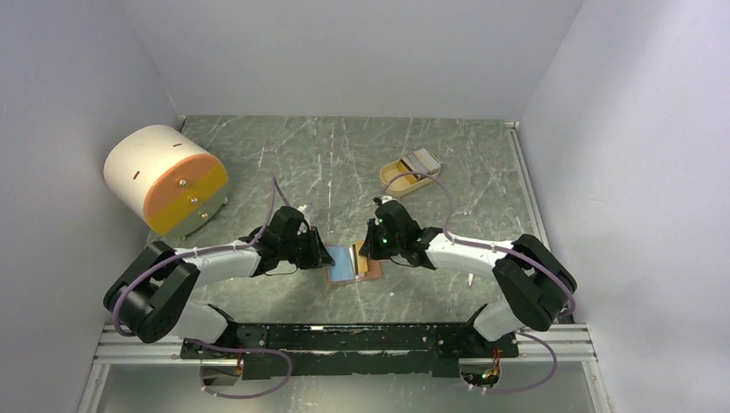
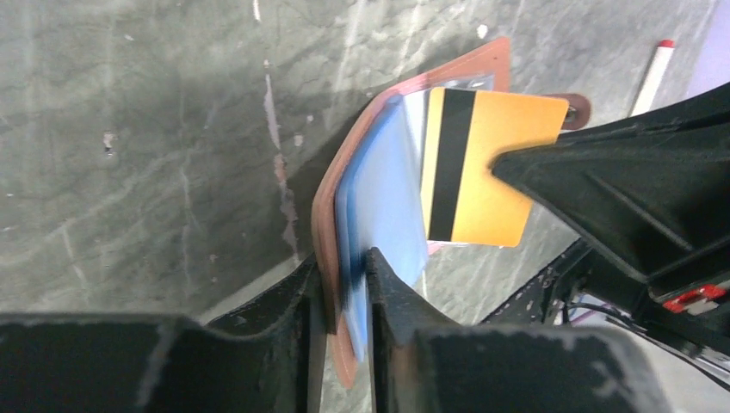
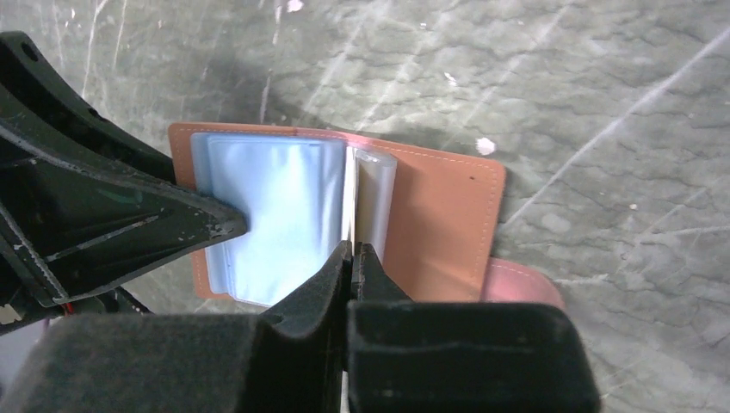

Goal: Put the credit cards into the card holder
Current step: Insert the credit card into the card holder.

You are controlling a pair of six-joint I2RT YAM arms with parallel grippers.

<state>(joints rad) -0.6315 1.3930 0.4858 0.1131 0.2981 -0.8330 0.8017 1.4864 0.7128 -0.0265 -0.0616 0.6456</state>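
Note:
The salmon-pink card holder (image 1: 351, 265) lies open on the table between the two arms. My left gripper (image 2: 344, 258) is opening around its left cover (image 2: 331, 198) together with the light blue sleeves (image 2: 387, 198). My right gripper (image 3: 351, 249) is shut on an orange credit card (image 2: 491, 163) with a black stripe, held upright over the open holder (image 3: 439, 215). The card's bottom edge is at the holder's inner sleeves; whether it sits in a slot I cannot tell. In the right wrist view the card shows only edge-on. The snap tab (image 3: 521, 284) sticks out on the right.
A beige oval tray (image 1: 398, 178) with a grey-white card (image 1: 422, 159) stands at the back, right of centre. A big white-and-orange drum (image 1: 163, 176) stands at the back left. A white stick with a red tip (image 2: 654, 73) lies beyond the holder. White walls enclose the table.

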